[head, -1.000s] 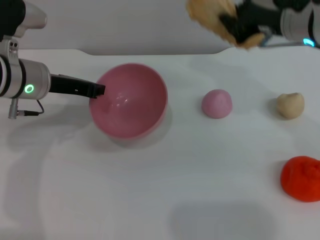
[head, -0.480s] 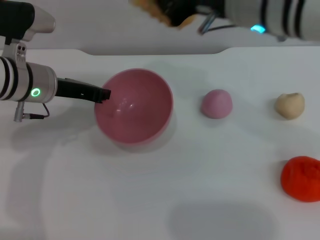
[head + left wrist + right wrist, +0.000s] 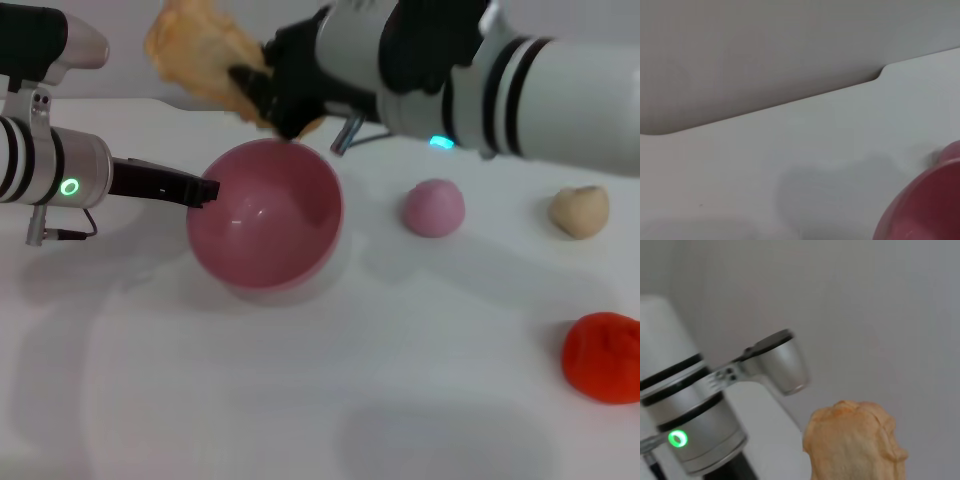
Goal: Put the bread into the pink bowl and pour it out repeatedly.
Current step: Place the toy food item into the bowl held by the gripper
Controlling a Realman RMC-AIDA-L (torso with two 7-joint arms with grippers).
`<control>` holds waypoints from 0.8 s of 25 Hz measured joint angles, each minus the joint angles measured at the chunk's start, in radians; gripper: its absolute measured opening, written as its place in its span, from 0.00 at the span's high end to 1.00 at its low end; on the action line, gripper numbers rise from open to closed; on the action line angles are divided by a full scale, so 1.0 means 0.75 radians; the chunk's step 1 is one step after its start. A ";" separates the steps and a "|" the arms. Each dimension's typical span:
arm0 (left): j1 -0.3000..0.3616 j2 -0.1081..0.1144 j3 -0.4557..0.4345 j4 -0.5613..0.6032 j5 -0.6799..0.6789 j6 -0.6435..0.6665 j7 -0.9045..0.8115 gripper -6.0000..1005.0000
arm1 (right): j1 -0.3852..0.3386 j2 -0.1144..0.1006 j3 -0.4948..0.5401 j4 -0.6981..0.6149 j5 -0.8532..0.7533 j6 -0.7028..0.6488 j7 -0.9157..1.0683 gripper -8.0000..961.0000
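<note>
The pink bowl (image 3: 265, 215) sits on the white table, tilted a little, its mouth up. My left gripper (image 3: 200, 188) is shut on the bowl's left rim; the bowl's side (image 3: 925, 210) shows at the edge of the left wrist view. My right gripper (image 3: 262, 95) is shut on the bread (image 3: 205, 62), a tan loaf held in the air above the bowl's far left rim. The right wrist view shows the bread (image 3: 855, 445) close up with the left arm behind it.
A small pink ball (image 3: 434, 208) lies right of the bowl. A beige lump (image 3: 579, 211) sits at the far right and a red-orange lump (image 3: 602, 357) at the right near edge. The table's back edge (image 3: 130, 102) runs behind the bowl.
My right arm has swept left across the back of the table, carrying the bread from the upper right to above the bowl. The bowl and left gripper shifted slightly right.
</note>
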 joint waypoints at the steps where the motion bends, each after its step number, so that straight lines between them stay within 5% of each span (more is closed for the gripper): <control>1: 0.000 0.000 0.000 0.000 0.000 0.000 0.000 0.95 | -0.001 0.000 -0.015 0.014 0.005 0.009 0.000 0.83; 11: 0.001 0.001 0.004 0.000 -0.001 -0.004 0.004 0.95 | -0.007 -0.007 -0.097 0.115 0.042 0.048 -0.002 0.84; 20: -0.002 -0.001 0.010 -0.002 -0.001 -0.008 0.004 0.95 | -0.027 -0.005 -0.115 0.126 0.033 0.094 -0.035 0.67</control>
